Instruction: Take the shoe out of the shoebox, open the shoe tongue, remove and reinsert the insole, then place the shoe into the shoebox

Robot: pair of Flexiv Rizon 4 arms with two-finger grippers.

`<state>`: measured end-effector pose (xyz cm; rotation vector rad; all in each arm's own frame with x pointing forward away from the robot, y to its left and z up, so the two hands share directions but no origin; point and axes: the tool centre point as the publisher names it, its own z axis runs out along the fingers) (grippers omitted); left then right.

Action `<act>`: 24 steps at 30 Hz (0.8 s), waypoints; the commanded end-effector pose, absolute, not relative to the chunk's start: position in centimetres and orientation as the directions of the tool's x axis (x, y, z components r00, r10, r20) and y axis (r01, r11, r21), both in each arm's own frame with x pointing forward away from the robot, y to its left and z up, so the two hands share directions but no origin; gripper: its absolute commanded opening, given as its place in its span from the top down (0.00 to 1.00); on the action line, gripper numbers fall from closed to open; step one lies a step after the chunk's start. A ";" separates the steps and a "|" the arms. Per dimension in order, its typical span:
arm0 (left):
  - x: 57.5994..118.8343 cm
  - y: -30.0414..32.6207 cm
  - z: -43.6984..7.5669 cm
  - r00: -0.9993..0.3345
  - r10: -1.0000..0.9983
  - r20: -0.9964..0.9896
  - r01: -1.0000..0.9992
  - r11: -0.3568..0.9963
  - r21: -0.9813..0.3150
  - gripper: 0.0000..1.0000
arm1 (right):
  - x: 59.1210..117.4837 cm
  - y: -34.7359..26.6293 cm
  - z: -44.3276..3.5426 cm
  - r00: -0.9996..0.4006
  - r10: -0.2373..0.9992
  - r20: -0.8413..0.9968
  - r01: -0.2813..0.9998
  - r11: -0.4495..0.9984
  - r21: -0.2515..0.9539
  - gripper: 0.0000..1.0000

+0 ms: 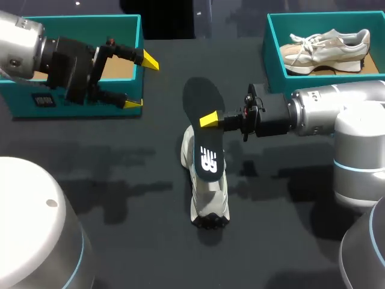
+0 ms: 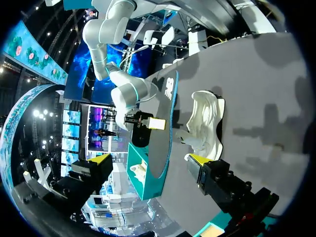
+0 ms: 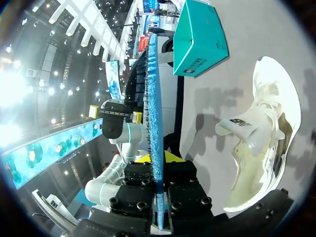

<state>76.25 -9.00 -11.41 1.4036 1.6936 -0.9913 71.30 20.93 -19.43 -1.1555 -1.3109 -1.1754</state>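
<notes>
Your right gripper [image 1: 212,119] is clamped on the insole [image 1: 206,147], holding it directly over the shoe [image 1: 209,201] on the table, long axes roughly lined up. Your left gripper [image 1: 142,82] hangs wide open, empty, by the left shoebox [image 1: 15,102].

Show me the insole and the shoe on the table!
insole [image 1: 207,141], head view, its middle above the white mark
shoe on the table [image 1: 209,201], head view, pale part below the insole

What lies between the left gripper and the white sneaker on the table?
Only bare dark table, in the head view, between left gripper and white sneaker.
</notes>
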 end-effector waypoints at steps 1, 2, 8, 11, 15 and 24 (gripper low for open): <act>77.4 -9.0 -10.3 -0.155 0.570 -0.807 0.987 0.125 -0.101 0.00 | 71.4 21.7 -19.8 -0.046 0.035 0.998 0.997 0.061 0.044 1.00; 77.6 -8.9 -10.1 -0.147 0.585 -0.798 0.988 0.121 -0.093 0.00 | 71.4 21.7 -19.8 -0.046 0.035 0.998 0.997 0.061 0.044 1.00; 78.5 -8.6 -9.3 -0.132 0.652 -0.747 0.990 0.118 -0.072 0.00 | 71.4 21.7 -19.8 -0.046 0.035 0.998 0.997 0.061 0.044 1.00; 78.9 -8.5 -8.7 -0.130 0.686 -0.716 0.991 0.120 -0.065 0.00 | 71.4 21.7 -19.8 -0.046 0.035 0.998 0.997 0.061 0.044 1.00; 79.3 -8.7 -7.9 -0.087 0.777 -0.623 0.995 0.098 -0.016 0.00 | 71.4 21.7 -19.8 -0.046 0.035 0.998 0.997 0.061 0.044 1.00; 79.3 -8.7 -7.9 -0.087 0.777 -0.623 0.995 0.098 -0.016 0.00 | 71.4 21.7 -19.8 -0.046 0.035 0.998 0.997 0.061 0.044 1.00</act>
